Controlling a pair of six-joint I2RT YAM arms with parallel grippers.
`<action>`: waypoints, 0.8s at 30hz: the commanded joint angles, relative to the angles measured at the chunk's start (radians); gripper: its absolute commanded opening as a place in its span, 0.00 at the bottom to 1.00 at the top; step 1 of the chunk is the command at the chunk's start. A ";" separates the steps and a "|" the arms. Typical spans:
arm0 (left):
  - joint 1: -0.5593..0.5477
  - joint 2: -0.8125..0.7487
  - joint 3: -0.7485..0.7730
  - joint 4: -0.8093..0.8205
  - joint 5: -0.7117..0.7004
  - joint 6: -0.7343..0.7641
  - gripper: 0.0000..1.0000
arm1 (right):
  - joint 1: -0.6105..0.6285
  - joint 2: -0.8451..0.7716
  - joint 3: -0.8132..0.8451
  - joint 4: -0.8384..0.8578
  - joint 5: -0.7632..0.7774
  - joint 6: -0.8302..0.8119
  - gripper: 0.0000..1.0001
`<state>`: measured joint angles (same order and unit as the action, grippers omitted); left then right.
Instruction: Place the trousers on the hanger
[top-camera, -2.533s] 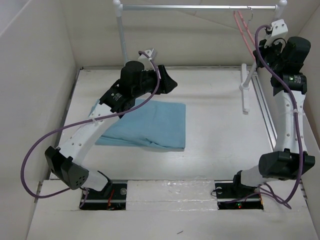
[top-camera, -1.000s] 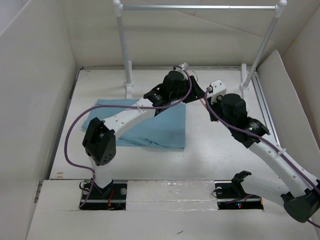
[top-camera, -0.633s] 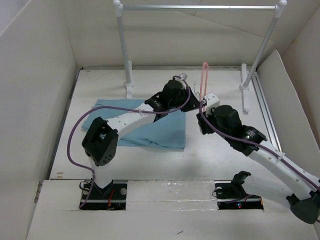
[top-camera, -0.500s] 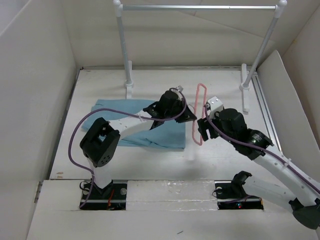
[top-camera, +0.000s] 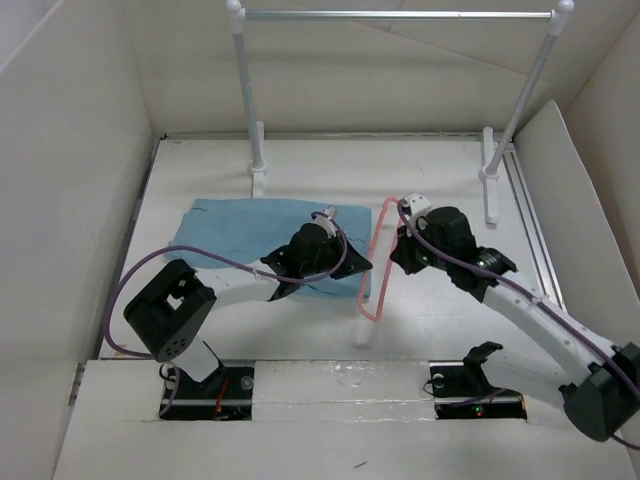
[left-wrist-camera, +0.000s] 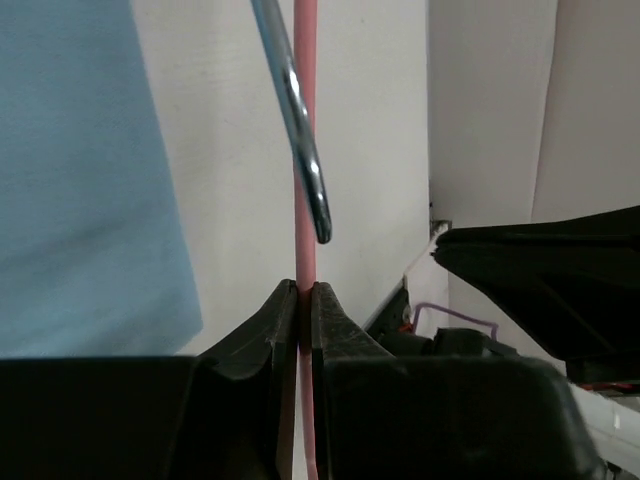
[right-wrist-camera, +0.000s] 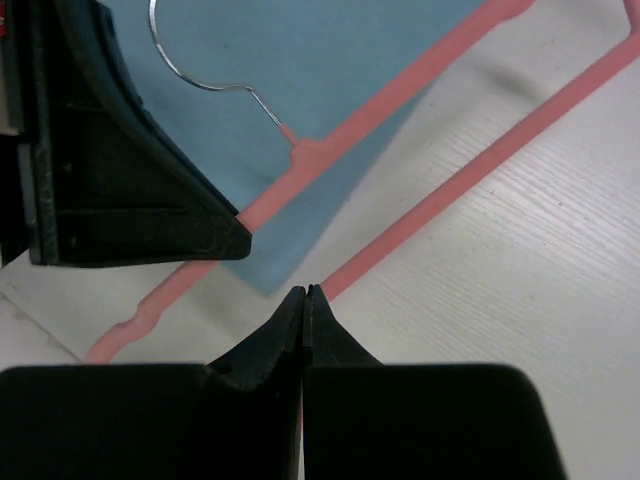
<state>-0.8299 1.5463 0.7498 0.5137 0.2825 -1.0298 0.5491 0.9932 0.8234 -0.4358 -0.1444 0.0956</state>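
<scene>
The light blue trousers (top-camera: 240, 232) lie folded flat on the white table, left of centre. The pink hanger (top-camera: 376, 262) is held tilted just off their right edge, between both grippers. My left gripper (top-camera: 357, 268) is shut on one thin pink rod of the hanger (left-wrist-camera: 305, 150), with the metal hook (left-wrist-camera: 300, 130) in front and the trousers (left-wrist-camera: 80, 170) at the left. My right gripper (top-camera: 393, 252) is shut at the hanger's other bar (right-wrist-camera: 480, 165), which runs in under its tips (right-wrist-camera: 305, 292). The trousers (right-wrist-camera: 330, 60) lie beneath the hanger's hook (right-wrist-camera: 190, 70).
A silver rail (top-camera: 400, 15) on white posts (top-camera: 247, 100) spans the back, its right post (top-camera: 520, 100) near a white side panel (top-camera: 570, 170). White walls close in on left and right. The left gripper's black finger (right-wrist-camera: 130, 200) shows in the right wrist view.
The right arm took the hanger off the rail and brought it down to the trousers' right edge. The left arm swung right, then pulled back toward the front and shut on the hanger.
</scene>
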 joint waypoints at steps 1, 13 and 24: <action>0.000 0.017 -0.033 0.137 -0.114 -0.021 0.00 | 0.003 0.129 -0.009 0.183 -0.021 0.059 0.00; 0.009 0.185 -0.003 0.166 -0.226 -0.049 0.00 | 0.003 0.498 0.060 0.388 -0.001 0.085 0.24; 0.009 0.222 0.011 0.120 -0.264 -0.042 0.00 | 0.003 0.679 0.074 0.425 0.025 0.142 0.45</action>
<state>-0.8272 1.7714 0.7460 0.6312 0.0505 -1.0721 0.5507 1.6375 0.8635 -0.0780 -0.1169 0.2111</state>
